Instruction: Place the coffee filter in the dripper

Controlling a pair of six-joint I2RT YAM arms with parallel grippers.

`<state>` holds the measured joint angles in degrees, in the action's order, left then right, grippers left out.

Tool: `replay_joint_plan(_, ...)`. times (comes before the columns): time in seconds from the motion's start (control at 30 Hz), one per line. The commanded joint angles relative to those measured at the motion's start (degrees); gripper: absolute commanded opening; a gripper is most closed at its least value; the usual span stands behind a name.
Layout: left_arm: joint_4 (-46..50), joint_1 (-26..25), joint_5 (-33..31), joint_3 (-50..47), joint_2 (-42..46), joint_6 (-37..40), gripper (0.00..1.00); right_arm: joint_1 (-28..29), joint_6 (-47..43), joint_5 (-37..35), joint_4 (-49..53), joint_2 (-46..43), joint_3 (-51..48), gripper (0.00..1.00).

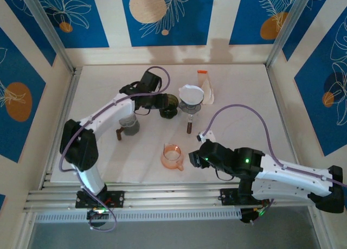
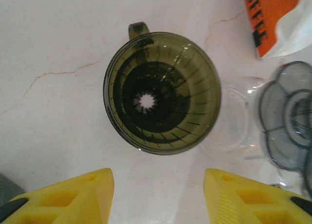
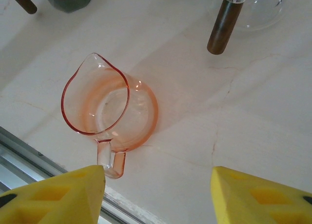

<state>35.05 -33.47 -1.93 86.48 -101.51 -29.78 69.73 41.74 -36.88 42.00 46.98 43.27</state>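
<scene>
Dark green, see-through dripper (image 2: 161, 92) sat empty on the counter (image 1: 244, 97), mid-scene. I had the left pincer (image 2: 158, 187) hovering just left of it, yellow fingers (image 2: 73, 199) apart, nothing between them. The white coffee filter (image 1: 191, 91) sat in a clear glass dripper (image 1: 190, 109) just right of the green one, its brown handle (image 3: 224, 26) pointing near. An orange-and-white bag (image 1: 206, 86) lay right beside the filter, a bit farther back. The right pincer (image 3: 158, 185) hung by the near edge of the counter, fingers spread, gripping nothing, with a pink glass pitcher (image 3: 109, 114) just beyond its tips. A grey cup (image 1: 129, 124) stood left, beside my left arm.
</scene>
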Motion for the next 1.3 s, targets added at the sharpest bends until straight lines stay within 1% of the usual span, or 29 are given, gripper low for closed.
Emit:
replay_joint_plan(0.0,2.5,0.3,-2.4,3.9,-2.9,1.2,0.51,0.0,1.6,-2.3,1.8,-1.9,-0.9,0.6)
replay_joint_plan(0.33,4.8,1.0,-5.3,10.1,-11.5,1.3,0.45,0.1,2.8,-2.6,3.2,-4.4,-2.4,0.6)
replay_joint_plan(0.47,5.4,1.5,-6.7,11.1,-13.1,1.1,0.45,0.1,3.1,-2.7,3.6,-5.4,-3.0,0.6)
replay_joint_plan(0.63,5.1,2.1,-6.9,11.4,-14.2,0.7,0.45,0.1,3.7,-2.7,3.9,-6.1,-3.7,0.6)
replay_joint_plan(0.87,5.5,2.1,-7.6,13.0,-17.1,0.7,0.39,0.1,4.0,-2.8,4.3,-6.8,-3.9,0.6)
replay_joint_plan(1.03,5.3,2.2,-8.7,13.1,-17.9,0.7,0.38,0.1,4.7,-2.7,4.7,-7.5,-4.6,0.6)
replay_joint_plan(1.13,5.4,2.2,-9.2,13.6,-18.4,0.8,0.33,0.0,5.1,-2.7,4.8,-7.6,-4.8,0.6)
replay_joint_plan(1.27,5.5,2.3,-9.7,13.8,-18.9,1.2,0.23,0.1,5.4,-3.0,5.3,-7.9,-4.9,0.6)
